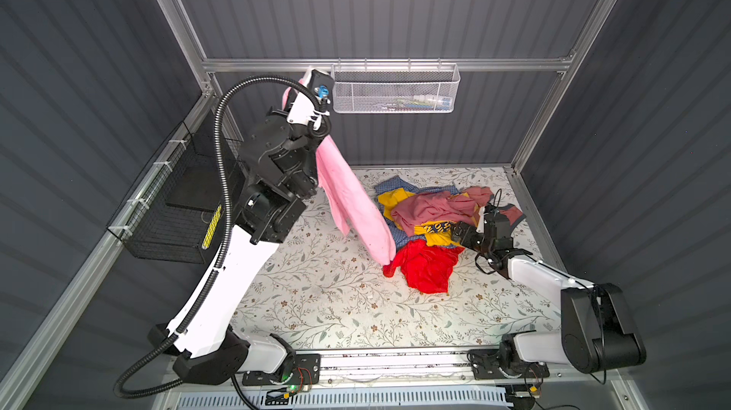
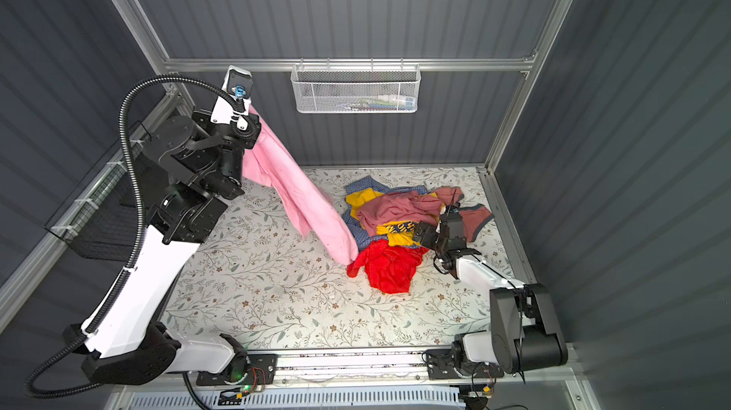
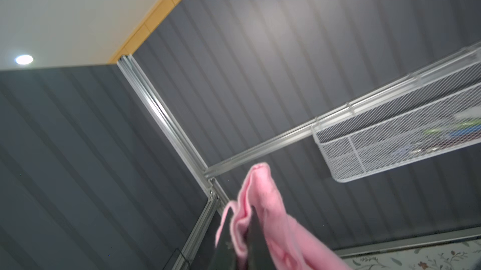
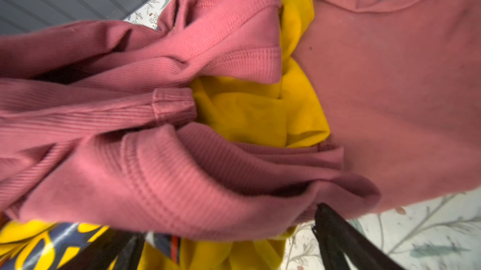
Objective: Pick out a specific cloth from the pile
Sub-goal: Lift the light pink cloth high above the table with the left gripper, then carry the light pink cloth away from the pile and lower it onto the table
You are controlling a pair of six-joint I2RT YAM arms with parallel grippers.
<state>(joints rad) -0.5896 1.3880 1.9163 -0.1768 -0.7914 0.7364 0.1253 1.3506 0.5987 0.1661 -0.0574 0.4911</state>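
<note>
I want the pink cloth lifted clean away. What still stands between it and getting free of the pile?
Little. The left hand is shut on the cloth, raised high. Only its lower end hangs against the pile, beside the red garment. Nothing lies on it.

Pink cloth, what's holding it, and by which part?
The left tool is shut on a bunched top edge of the pink cloth; the rest hangs down.

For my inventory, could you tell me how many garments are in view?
6: pink cloth hanging from left gripper; in the pile, rose, yellow, checked, red, and salmon with dark trim. More may be hidden.
</note>
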